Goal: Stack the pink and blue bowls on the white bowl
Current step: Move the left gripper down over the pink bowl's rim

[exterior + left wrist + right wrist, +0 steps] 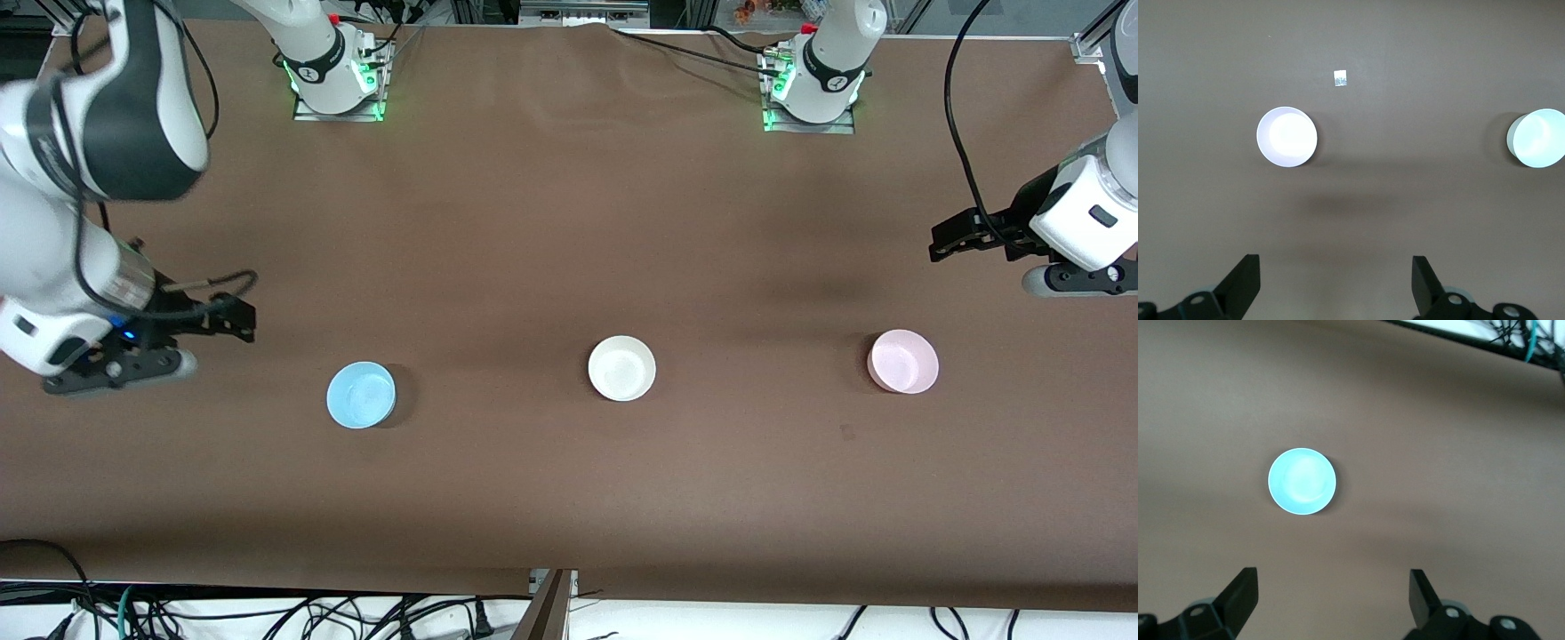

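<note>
Three bowls stand in a row on the brown table. The light blue bowl (pixel 361 395) is toward the right arm's end, the white bowl (pixel 621 368) in the middle, the pale pink bowl (pixel 902 361) toward the left arm's end. My right gripper (pixel 238 318) is open and empty over bare table beside the blue bowl, which shows in the right wrist view (pixel 1302 481) past the gripper (pixel 1331 597). My left gripper (pixel 946 245) is open and empty over bare table near the pink bowl. The left wrist view shows the gripper (pixel 1336 280), the pink bowl (pixel 1287 136) and the white bowl (pixel 1537 139).
A small scrap of tape (pixel 1341 78) lies on the table a little nearer the front camera than the pink bowl. The arm bases (pixel 336 76) (pixel 813 89) stand along the table's back edge. Cables (pixel 267 613) hang below its front edge.
</note>
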Robot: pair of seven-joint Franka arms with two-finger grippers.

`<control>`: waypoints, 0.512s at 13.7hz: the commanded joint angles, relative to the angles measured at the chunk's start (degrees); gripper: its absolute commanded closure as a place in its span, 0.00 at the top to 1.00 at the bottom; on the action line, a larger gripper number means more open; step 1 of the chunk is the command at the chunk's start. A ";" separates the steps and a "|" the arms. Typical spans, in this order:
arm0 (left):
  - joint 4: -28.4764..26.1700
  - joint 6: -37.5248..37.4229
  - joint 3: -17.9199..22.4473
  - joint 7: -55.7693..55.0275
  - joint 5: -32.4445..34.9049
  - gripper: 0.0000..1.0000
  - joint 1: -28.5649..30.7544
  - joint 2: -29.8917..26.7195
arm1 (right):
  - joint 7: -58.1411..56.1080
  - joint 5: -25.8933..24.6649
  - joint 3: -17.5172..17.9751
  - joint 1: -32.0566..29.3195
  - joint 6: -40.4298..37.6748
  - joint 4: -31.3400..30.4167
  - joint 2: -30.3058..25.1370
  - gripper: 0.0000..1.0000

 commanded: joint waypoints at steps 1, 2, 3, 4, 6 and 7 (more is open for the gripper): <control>-0.90 0.35 -0.08 0.98 2.03 1.00 0.25 -0.91 | -0.73 -0.80 0.08 -0.17 -0.13 -1.57 -3.19 1.00; -0.90 0.35 0.01 0.99 2.03 1.00 0.08 -0.82 | -0.20 -0.80 0.26 -0.09 -1.09 -2.27 -4.26 1.00; -0.90 0.35 0.01 0.99 1.86 1.00 0.25 -0.82 | 0.32 -0.28 0.35 -0.09 -4.84 -2.27 -5.05 1.00; -0.90 0.44 -0.08 1.16 1.86 1.00 0.52 -0.74 | 1.81 -0.19 0.44 0.00 -7.31 -2.45 -5.93 1.00; -1.16 0.61 0.27 1.51 1.42 1.00 1.74 -0.04 | 4.28 -0.89 1.31 0.35 -6.04 -10.31 -11.88 1.00; -1.51 1.83 0.36 1.60 0.98 1.00 3.58 0.40 | 4.20 -0.89 1.58 0.35 -2.02 -17.15 -15.92 1.00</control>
